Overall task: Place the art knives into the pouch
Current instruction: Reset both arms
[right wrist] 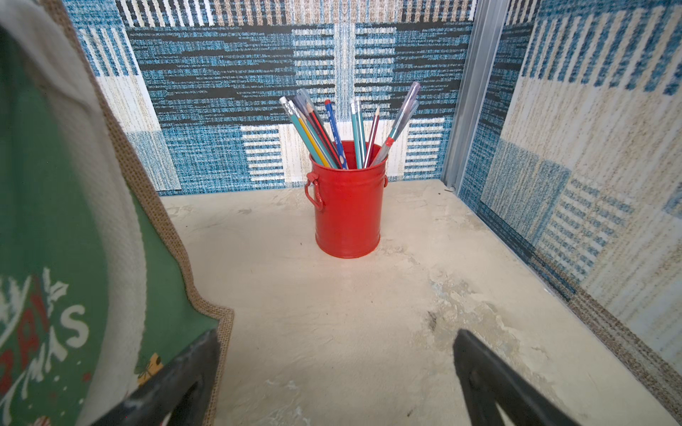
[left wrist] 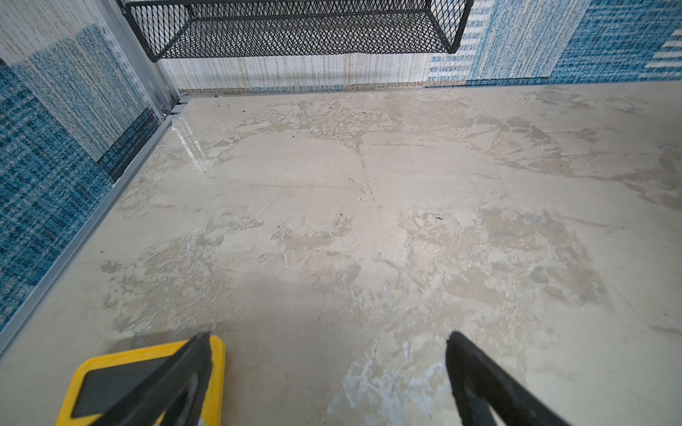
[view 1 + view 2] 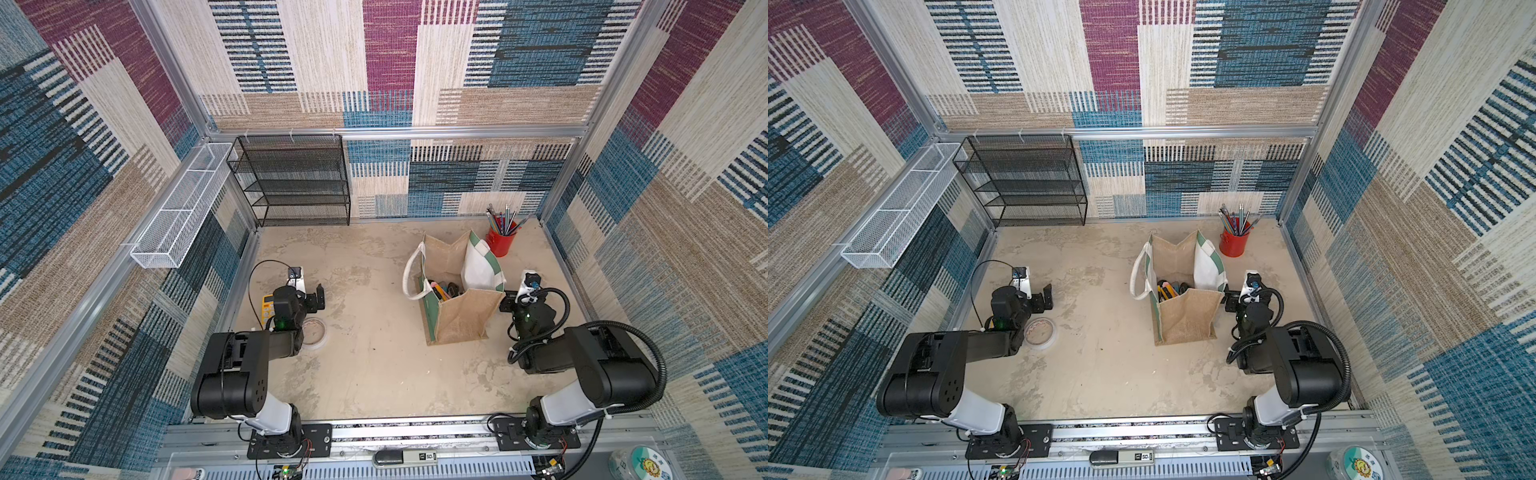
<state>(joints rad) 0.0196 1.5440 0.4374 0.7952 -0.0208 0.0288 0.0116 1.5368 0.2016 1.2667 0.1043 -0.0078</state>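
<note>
The pouch (image 3: 465, 316), a tan jute tote with green panels and white handles, stands open right of the table's centre in both top views (image 3: 1187, 316). Inside it, among dark items, lies a yellow and black tool (image 3: 1167, 292) that looks like the art knife (image 3: 441, 293). My right gripper (image 3: 508, 302) is low beside the pouch's right side, open and empty. In the right wrist view, the right gripper (image 1: 336, 337) has one finger in front of the pouch's green printed panel (image 1: 55, 221). My left gripper (image 3: 316, 299) is open and empty over the table's left side, also in the left wrist view (image 2: 328, 339).
A red cup of pencils (image 3: 500, 241) stands behind the pouch near the back right corner (image 1: 347, 210). A yellow calculator (image 2: 147, 369) lies under the left arm, and a clear tape ring (image 3: 313, 330) beside it. A black mesh shelf (image 3: 299, 178) and a white wire basket (image 3: 183, 208) hang at the back left.
</note>
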